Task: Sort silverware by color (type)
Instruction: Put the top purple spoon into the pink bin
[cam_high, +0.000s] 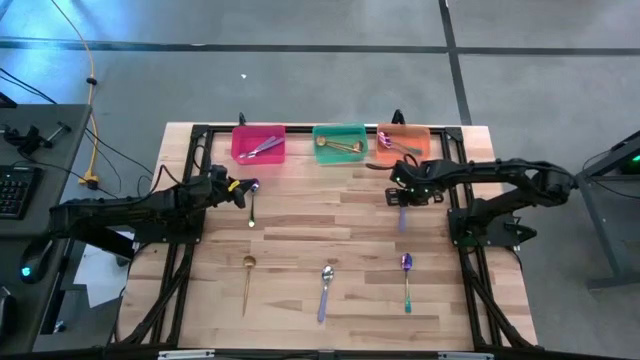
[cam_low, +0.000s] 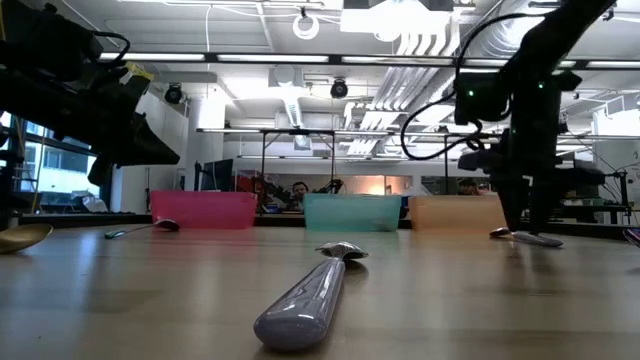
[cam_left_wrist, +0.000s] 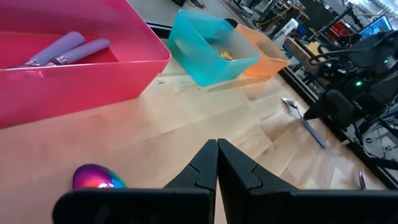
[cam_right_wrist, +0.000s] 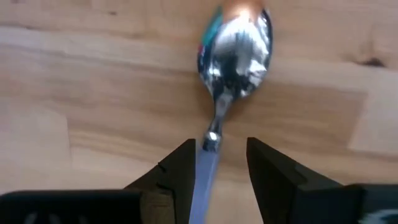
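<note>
My right hand (cam_right_wrist: 217, 163) is down over a silver-lavender spoon (cam_right_wrist: 233, 46) on the table (cam_high: 330, 225), just in front of the orange bin (cam_high: 404, 139); fingers spread, straddling the neck where bowl meets handle, not pinching it. I'd say I sit there because the neck is the narrowest spot to close on. This spoon belongs with the lavender ones already in the pink bin (cam_high: 259, 142), so it has to cross the table. My left hand (cam_left_wrist: 217, 163) hovers low near the pink bin, fingers pressed together, holding nothing, right beside an iridescent spoon (cam_high: 252, 200). Green bin (cam_high: 339, 140) holds gold pieces. Still loose at the front of the table: a gold spoon (cam_high: 247, 278), a lavender spoon (cam_high: 325, 290), a purple-teal spoon (cam_high: 406, 280)
</note>
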